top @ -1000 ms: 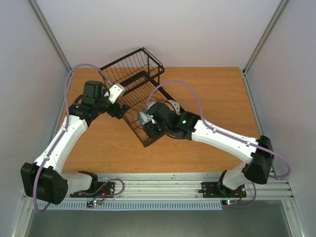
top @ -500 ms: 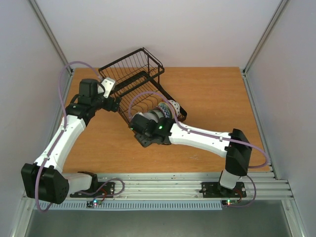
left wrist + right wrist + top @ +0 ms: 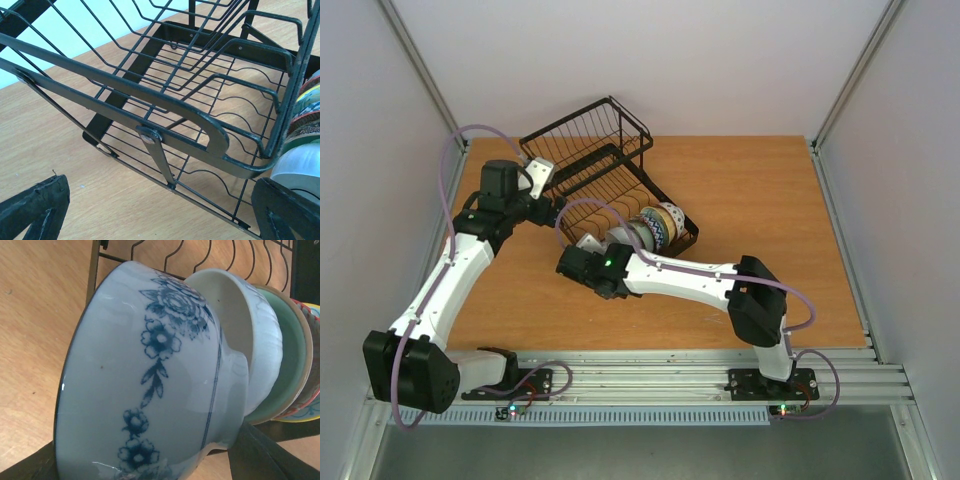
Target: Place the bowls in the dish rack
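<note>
The black wire dish rack [image 3: 588,140] lies at an angle on the table. Several bowls stand on edge in its slots: a pale one [image 3: 245,320], a mint green one [image 3: 295,355] and a pink-red patterned one [image 3: 311,385], seen in the right wrist view as a row [image 3: 655,225]. My right gripper [image 3: 582,256] is at the rack's near end, its fingers [image 3: 262,452] on either side of the blue-and-white bowl [image 3: 150,380], which leans against the pale bowl. My left gripper [image 3: 556,214] is open and empty beside the rack's left side rail [image 3: 165,100].
The orange wooden table [image 3: 760,200] is walled by pale panels at the left, back and right. The rack's raised basket [image 3: 610,125] points to the back. Bowl edges show at the right of the left wrist view [image 3: 302,165]. A metal rail [image 3: 650,365] runs along the near edge.
My right gripper has moved left and nearer along the rack with the blue-and-white bowl, its elbow swinging in from the right. My left gripper has shifted slightly back and left.
</note>
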You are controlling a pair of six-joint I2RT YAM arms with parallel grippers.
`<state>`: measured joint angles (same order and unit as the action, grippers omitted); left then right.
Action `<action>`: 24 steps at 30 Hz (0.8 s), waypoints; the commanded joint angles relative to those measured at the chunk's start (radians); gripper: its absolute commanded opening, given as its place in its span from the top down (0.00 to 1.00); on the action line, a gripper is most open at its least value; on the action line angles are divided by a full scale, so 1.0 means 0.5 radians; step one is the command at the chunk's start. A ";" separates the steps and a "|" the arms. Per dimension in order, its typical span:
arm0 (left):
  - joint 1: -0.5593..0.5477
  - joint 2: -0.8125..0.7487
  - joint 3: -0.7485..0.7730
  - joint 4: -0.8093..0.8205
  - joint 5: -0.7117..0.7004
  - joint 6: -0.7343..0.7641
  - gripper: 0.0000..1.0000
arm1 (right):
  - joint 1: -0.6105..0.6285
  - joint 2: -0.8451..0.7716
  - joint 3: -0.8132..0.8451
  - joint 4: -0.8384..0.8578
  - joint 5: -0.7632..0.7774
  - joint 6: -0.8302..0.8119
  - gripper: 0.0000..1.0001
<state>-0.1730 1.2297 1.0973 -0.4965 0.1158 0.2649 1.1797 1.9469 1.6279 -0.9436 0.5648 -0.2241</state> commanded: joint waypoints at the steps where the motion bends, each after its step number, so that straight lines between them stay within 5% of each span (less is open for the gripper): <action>1: 0.012 -0.043 -0.016 0.102 0.020 -0.022 0.01 | 0.006 0.080 0.138 -0.106 0.211 -0.029 0.99; 18: 0.021 -0.030 -0.022 0.097 0.029 -0.017 0.01 | -0.032 0.293 0.189 0.004 0.036 -0.122 0.97; 24: 0.024 -0.036 -0.019 0.095 0.035 -0.018 0.01 | -0.072 0.320 0.188 0.066 -0.093 -0.132 0.86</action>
<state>-0.1684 1.2297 1.0969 -0.4961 0.1230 0.2649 1.1503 2.0830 1.7004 -0.9478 0.5880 -0.2749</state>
